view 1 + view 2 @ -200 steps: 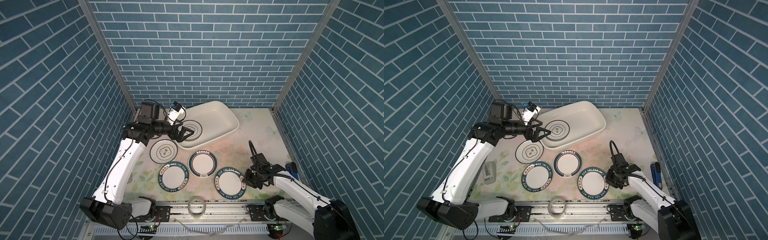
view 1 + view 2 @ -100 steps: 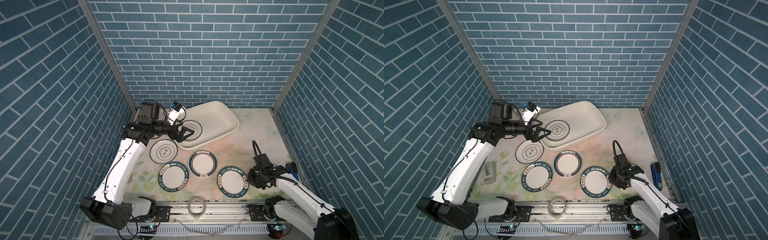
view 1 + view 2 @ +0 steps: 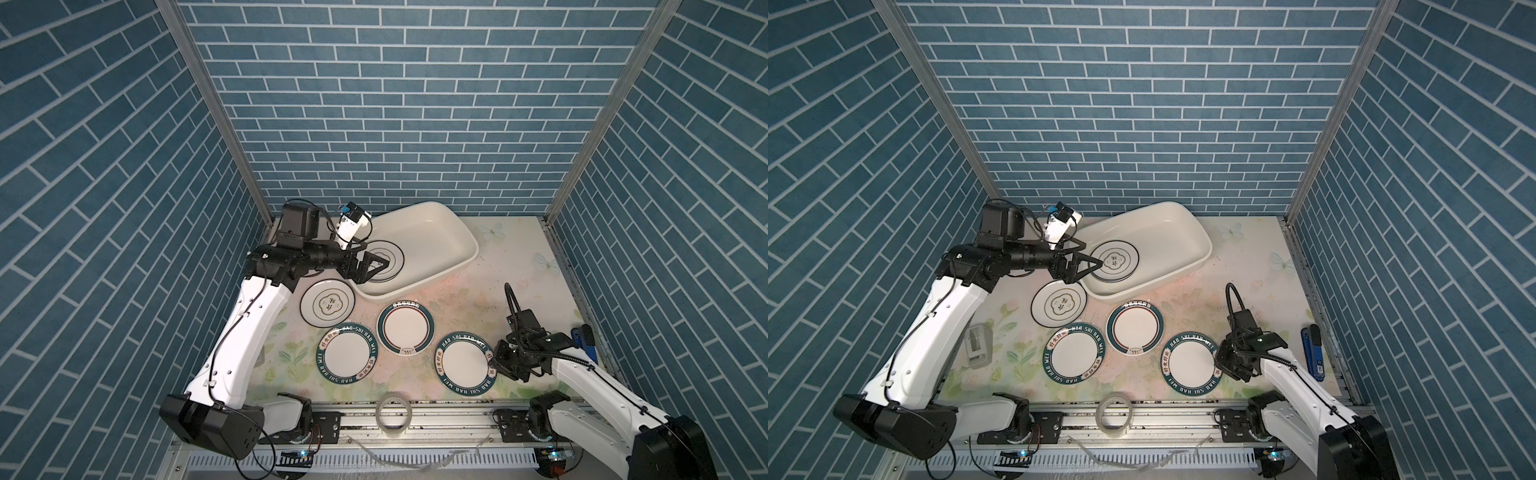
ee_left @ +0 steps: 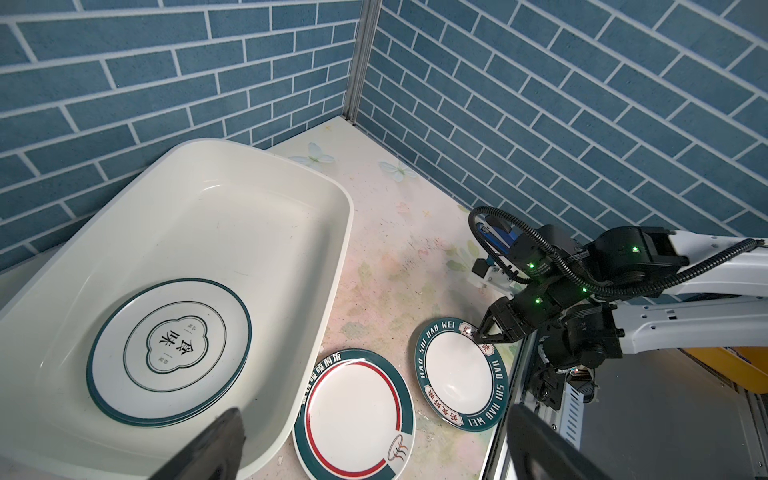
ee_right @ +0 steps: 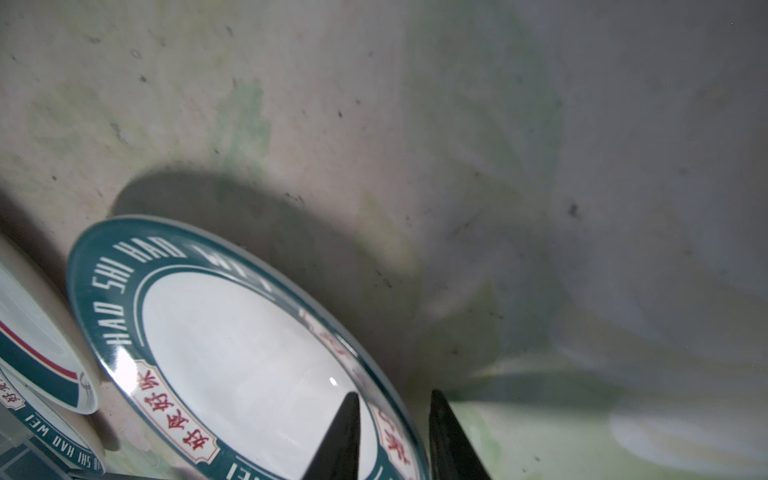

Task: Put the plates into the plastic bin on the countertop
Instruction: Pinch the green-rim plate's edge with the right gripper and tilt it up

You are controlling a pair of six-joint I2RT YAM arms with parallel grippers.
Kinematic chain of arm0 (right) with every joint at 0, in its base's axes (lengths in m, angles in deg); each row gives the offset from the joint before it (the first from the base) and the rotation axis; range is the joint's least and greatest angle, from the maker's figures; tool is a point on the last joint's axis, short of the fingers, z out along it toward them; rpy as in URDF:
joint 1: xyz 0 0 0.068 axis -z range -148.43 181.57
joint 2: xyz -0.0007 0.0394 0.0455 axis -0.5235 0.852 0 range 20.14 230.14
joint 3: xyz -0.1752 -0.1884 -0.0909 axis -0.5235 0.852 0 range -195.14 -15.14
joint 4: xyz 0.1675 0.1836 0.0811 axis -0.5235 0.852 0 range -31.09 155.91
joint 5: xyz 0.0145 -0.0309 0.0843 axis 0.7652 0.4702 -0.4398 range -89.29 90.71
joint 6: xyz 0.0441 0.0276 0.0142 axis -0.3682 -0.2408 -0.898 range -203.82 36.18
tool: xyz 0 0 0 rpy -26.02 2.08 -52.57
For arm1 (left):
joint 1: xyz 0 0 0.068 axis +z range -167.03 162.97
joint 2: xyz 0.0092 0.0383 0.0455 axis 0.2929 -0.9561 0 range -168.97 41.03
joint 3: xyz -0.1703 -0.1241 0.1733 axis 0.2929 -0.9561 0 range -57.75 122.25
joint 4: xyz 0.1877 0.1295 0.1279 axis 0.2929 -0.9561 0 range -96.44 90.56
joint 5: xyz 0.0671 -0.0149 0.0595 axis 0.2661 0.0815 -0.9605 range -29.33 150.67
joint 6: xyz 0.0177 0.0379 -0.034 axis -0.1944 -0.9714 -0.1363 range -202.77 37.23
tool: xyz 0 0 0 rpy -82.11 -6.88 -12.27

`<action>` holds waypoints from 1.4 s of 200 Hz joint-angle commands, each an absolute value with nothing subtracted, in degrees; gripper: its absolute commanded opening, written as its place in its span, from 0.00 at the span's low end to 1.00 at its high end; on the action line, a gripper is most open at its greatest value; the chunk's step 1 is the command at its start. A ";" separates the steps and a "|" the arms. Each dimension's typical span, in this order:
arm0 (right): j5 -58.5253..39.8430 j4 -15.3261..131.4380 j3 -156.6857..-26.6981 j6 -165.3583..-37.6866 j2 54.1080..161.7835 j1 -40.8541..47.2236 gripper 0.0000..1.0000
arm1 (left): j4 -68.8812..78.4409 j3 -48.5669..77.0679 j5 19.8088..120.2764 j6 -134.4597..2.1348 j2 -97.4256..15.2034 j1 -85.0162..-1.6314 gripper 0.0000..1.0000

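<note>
The plastic bin (image 3: 434, 235) stands at the back of the countertop (image 3: 478, 299) and holds a stack of emblem plates (image 4: 168, 351). My left gripper (image 3: 384, 264) hangs open over that stack, empty. On the countertop lie an emblem plate (image 3: 328, 306), a red-ringed plate (image 3: 405, 332) and two green-lettered plates (image 3: 348, 359). My right gripper (image 5: 392, 392) is part open at the rim of the right-hand lettered plate (image 3: 463, 365). One finger lies on its top and the other outside its edge. That side looks slightly raised off the countertop.
A clear tape roll (image 3: 392, 415) sits on the front rail. A blue tool (image 3: 586, 345) lies by the right wall and a grey device (image 3: 976, 340) by the left arm. Brick walls close three sides.
The right gripper and the right-hand lettered plate have shifted slightly to the right. The left arm has not moved.
</note>
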State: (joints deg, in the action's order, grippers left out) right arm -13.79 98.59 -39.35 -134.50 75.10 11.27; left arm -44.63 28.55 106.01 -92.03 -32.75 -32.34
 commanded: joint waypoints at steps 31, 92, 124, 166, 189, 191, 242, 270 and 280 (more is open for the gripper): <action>-9.56 98.28 -40.31 -133.31 78.87 11.70 0.25 | -44.18 28.11 107.87 -91.16 -32.74 -32.85 1.00; -8.27 97.62 -40.02 -134.31 77.58 14.11 0.21 | -44.27 28.38 106.90 -91.43 -32.84 -33.03 1.00; -10.83 95.15 -38.60 -135.19 76.43 14.49 0.21 | -44.18 28.28 106.90 -91.56 -32.80 -33.03 1.00; -12.61 94.77 -37.36 -135.49 74.59 14.60 0.21 | -44.19 28.29 106.81 -91.52 -32.73 -33.03 0.99; -14.18 94.78 -36.61 -135.94 72.81 14.60 0.22 | -44.09 28.27 106.89 -91.43 -32.79 -33.03 1.00; -14.33 94.77 -36.53 -136.01 72.62 14.58 0.22 | -44.09 28.22 106.90 -91.39 -32.75 -33.03 0.99; -17.92 92.97 -34.63 -136.55 71.04 14.54 0.23 | -43.69 28.22 106.99 -91.09 -32.88 -33.07 1.00; -18.98 91.18 -33.53 -136.73 71.35 14.59 0.23 | -43.71 27.73 106.99 -91.12 -32.75 -33.12 1.00; -19.15 90.58 -33.01 -136.90 71.06 14.60 0.22 | -43.65 27.53 106.91 -91.06 -32.70 -33.12 1.00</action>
State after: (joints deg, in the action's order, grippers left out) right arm -18.05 91.90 -34.86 -135.04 71.39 14.38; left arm -44.54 28.55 106.63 -91.17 -32.75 -32.72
